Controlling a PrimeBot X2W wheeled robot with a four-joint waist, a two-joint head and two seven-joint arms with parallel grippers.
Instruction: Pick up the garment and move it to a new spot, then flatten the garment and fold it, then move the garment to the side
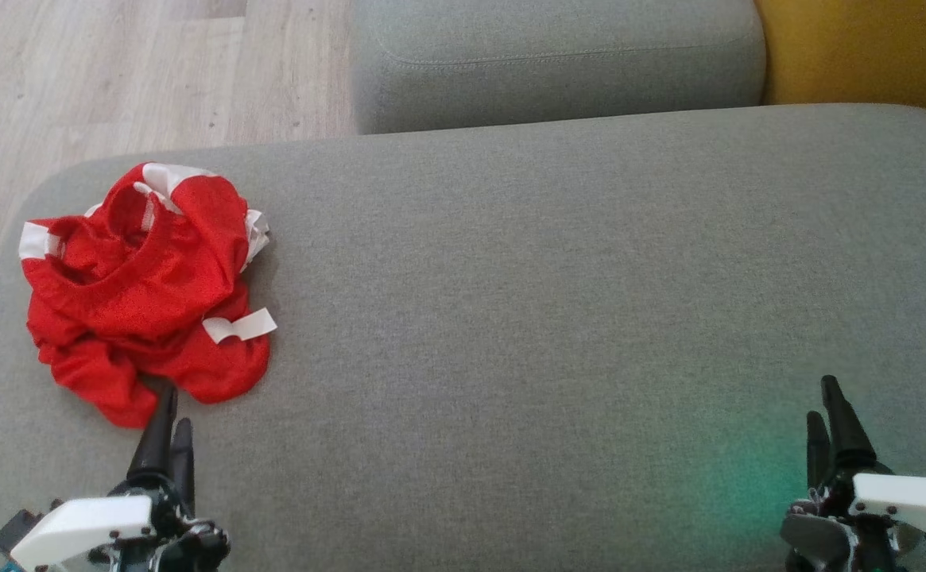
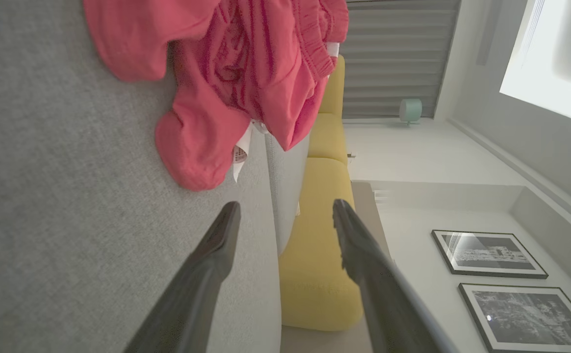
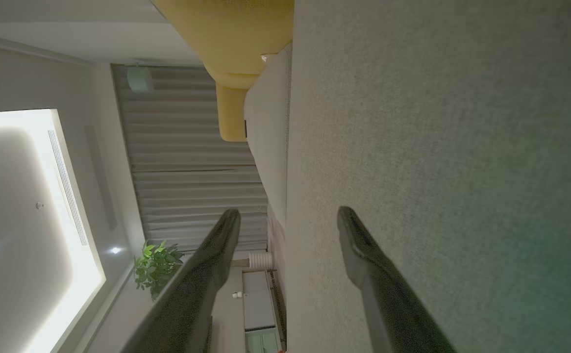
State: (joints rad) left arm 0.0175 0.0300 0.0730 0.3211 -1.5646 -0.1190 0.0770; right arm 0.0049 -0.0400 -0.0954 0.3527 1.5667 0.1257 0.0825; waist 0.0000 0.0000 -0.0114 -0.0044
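The red garment [image 1: 145, 286] lies crumpled in a heap on the left end of the grey cushion [image 1: 550, 318], its folds hiding its shape, its far part cut off in the left wrist view. The left tool [image 1: 175, 407] stands just at the heap's near edge, spread wide and empty; whether a tip touches cloth I cannot tell. The right tool [image 1: 820, 400], also wide and empty, sits well apart on the right.

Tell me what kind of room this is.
Probably a living room or lounge: a big grey upholstered seat on a wood floor, a yellow sofa nearby, framed pictures on the wall, plus a potted plant and long curtains.
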